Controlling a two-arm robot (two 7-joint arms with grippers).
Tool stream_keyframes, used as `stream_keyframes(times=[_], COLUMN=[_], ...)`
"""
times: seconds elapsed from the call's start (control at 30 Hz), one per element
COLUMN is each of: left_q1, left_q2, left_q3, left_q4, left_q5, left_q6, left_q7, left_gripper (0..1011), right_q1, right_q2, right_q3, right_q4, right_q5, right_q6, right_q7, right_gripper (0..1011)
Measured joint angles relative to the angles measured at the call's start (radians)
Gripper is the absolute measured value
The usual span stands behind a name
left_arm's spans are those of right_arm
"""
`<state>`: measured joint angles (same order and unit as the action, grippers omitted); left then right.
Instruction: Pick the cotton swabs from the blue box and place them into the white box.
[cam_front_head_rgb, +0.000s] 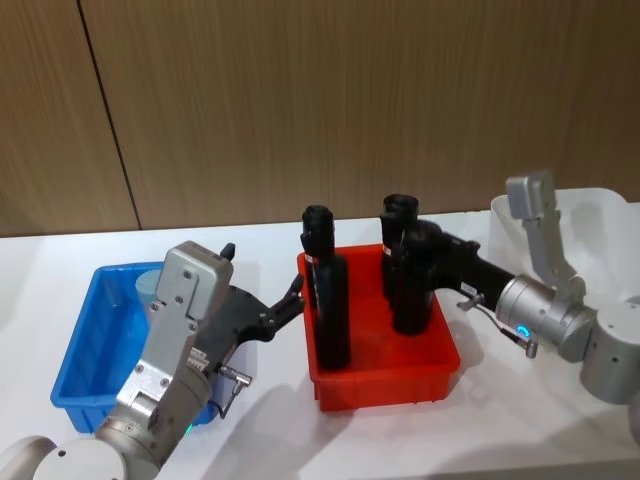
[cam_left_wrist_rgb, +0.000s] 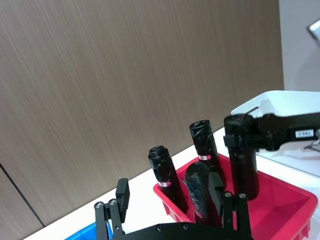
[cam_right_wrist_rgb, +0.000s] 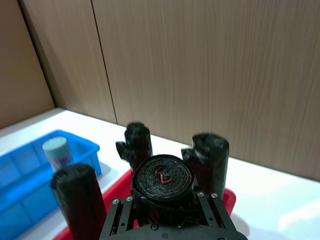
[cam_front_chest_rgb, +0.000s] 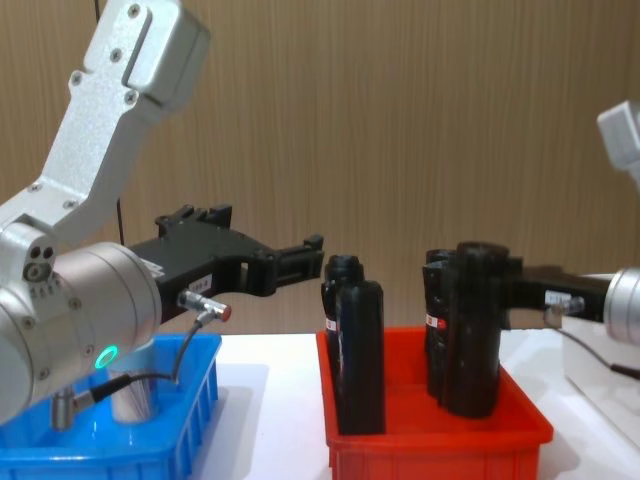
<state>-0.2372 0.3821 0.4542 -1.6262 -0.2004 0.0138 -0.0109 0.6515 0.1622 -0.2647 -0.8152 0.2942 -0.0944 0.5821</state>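
Blue plastic marks the far left of the table: the blue box (cam_front_head_rgb: 90, 345) sits at about 8 o'clock in the head view, ribbed and shallow. Inside it, toward its back corner, stands one of the cotton swabs (cam_front_head_rgb: 152, 283), a small cylinder with a pale blue-grey lid; the right wrist view shows the same container (cam_right_wrist_rgb: 56, 151) upright in the bin. The left gripper (cam_front_head_rgb: 290, 298) is raised above the table between the blue box and the red bin (cam_front_head_rgb: 385, 378), its black fingers spread apart and holding nothing, pointing toward 1 o'clock. In the chest view the left gripper (cam_front_chest_rgb: 305, 250) hangs level with the bottle tops, clear of them.

At the centre, the red bin holds tall black bottles. One black bottle (cam_front_head_rgb: 330, 300) stands upright near the bin's left wall, with another just behind it. Further right, the right gripper (cam_front_head_rgb: 408, 262) reaches in from 3 o'clock and is clamped around a black bottle (cam_front_head_rgb: 411, 290) at the bin's right side; the chest view shows that bottle (cam_front_chest_rgb: 472, 330) upright with the black fingers closed on its upper part. The right wrist view shows the gripped bottle's round cap (cam_right_wrist_rgb: 163, 177).

At the far right, at about 2 o'clock in the head view, the white box (cam_front_head_rgb: 605, 215) stands behind the right arm, well apart from the blue box.
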Motion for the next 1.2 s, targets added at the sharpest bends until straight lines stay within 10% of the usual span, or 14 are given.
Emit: stream_keyframes(times=[0.7, 1.2], left_q1=[0.0, 0.0], left_q2=[0.0, 0.0], left_q3=[0.0, 0.0], left_q4=[0.0, 0.0], left_q5=[0.0, 0.0], left_q6=[0.0, 0.0], left_q7=[0.0, 0.0], left_gripper=[1000, 1000], right_q1=[-0.155, -0.216], right_q2=[0.1, 0.171], right_q3=[0.071, 0.13], right_q4=[-0.489, -0.644], right_q5=[0.075, 0.05], right_q6=[0.091, 0.144], right_q7=[-0.115, -0.26], right_gripper=[515, 515])
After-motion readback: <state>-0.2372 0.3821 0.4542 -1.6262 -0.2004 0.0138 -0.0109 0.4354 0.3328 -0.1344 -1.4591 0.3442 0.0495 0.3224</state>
